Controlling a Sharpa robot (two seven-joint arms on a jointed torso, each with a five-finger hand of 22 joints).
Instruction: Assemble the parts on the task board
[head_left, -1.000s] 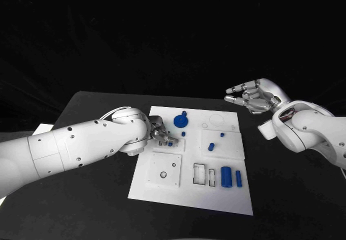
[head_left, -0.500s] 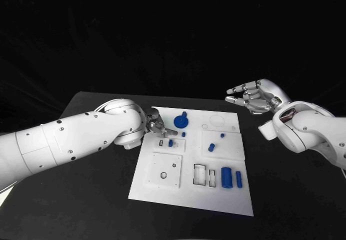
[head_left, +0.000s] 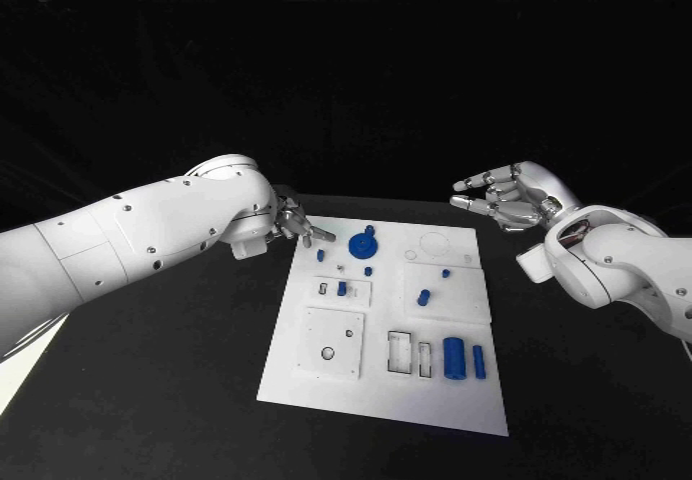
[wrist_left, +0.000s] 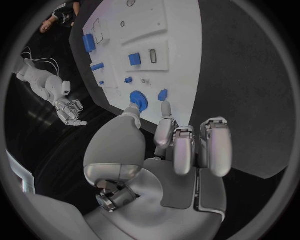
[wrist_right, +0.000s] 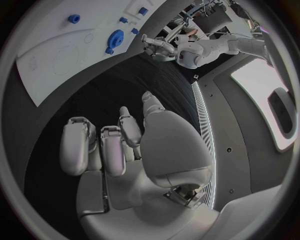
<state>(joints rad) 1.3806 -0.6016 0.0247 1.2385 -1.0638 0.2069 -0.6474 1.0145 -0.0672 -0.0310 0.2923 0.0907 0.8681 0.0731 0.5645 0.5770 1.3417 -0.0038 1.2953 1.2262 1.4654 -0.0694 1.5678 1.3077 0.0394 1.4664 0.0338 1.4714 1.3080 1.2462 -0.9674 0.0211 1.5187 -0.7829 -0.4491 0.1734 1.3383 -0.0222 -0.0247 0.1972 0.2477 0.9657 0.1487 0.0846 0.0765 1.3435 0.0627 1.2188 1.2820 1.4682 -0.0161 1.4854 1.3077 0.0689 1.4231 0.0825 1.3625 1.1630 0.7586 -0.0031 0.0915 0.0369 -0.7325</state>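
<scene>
The white task board (head_left: 378, 385) lies mid-table. On it are a blue gear (head_left: 362, 241), several small blue pieces such as one (head_left: 342, 289) standing in a small inset plate, and two blue cylinders (head_left: 453, 355) near the right edge. My left hand (head_left: 297, 226) hovers at the board's far left corner, fingers apart, holding nothing. The left wrist view shows its fingers (wrist_left: 187, 150) bare above the gear (wrist_left: 138, 100) and the board (wrist_left: 181, 60). My right hand (head_left: 505, 196) hangs open off the board's far right corner. In the right wrist view it is the hand (wrist_right: 119, 145), empty.
A square white plate (head_left: 330, 341) with a small hole and two rectangular slots (head_left: 408, 351) sit on the board's near half. Black table (head_left: 173, 400) surrounds the board on all sides. The right wrist view shows the board's far end (wrist_right: 50, 55) with the gear (wrist_right: 115, 38).
My left hand has moved away from the small inset plate and drawn back toward the board's far left corner. The blue piece there stays standing. The right hand has held still.
</scene>
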